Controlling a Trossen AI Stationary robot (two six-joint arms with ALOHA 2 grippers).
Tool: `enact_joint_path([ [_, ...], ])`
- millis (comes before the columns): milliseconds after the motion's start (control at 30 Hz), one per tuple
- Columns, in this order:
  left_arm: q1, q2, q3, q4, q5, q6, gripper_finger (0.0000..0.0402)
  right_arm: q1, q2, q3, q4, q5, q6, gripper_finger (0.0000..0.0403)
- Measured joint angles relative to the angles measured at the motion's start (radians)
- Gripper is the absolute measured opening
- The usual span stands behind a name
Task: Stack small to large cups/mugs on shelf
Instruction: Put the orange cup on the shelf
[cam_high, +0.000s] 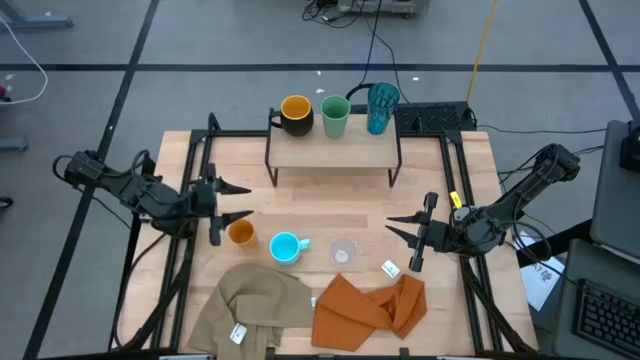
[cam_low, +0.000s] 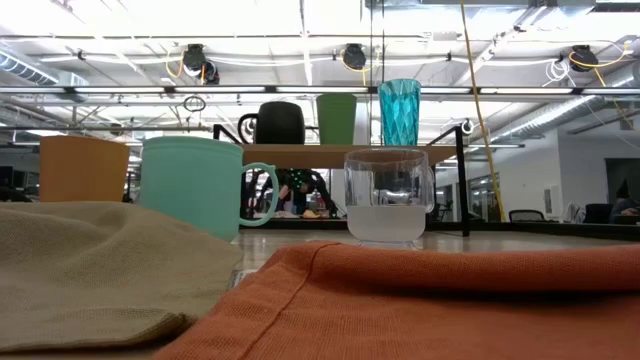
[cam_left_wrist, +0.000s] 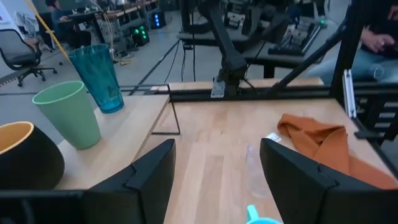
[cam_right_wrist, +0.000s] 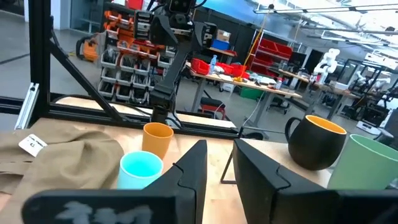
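Shelf (cam_high: 333, 152) sitting at 12 o'clock of table, carrying black mug (cam_high: 296, 115), green cup (cam_high: 335, 117), teal tumbler (cam_high: 381, 107) in row. Orange cup (cam_high: 240, 233), light blue mug (cam_high: 286, 247), clear cup (cam_high: 343, 252) standing mid-table in row. Left gripper (cam_high: 236, 201) hovering at 9 o'clock just beside orange cup, fingers spread wide, holding nothing. Right gripper (cam_high: 401, 227) hovering at 3 o'clock, fingers narrow, gripping nothing.

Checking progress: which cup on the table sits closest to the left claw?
The small orange cup, just beside the left claw; the light blue mug and clear cup sit farther right.
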Motion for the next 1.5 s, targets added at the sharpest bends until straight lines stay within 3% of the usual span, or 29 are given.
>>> enact_joint_path([
  [200,0.000,0.000,0.000,0.098,-0.011,0.022,0.0234,0.000,0.000,0.000,0.001,0.000,-0.029,0.0070],
  [700,0.000,0.000,0.000,0.096,-0.041,0.009,0.0234,0.000,0.000,0.000,0.022,0.000,-0.117,0.0070],
  [1000,0.002,0.000,0.000,0.107,-0.070,0.069,0.0234,0.000,0.000,0.000,0.022,0.000,-0.224,0.0070],
  [1133,0.009,0.001,0.000,0.158,-0.103,0.164,0.0234,0.000,0.000,0.000,0.021,0.000,-0.238,0.0070],
  [1500,0.067,0.027,0.000,0.114,-0.096,0.099,0.0232,0.000,0.000,0.000,0.019,0.000,-0.237,0.0070],
])
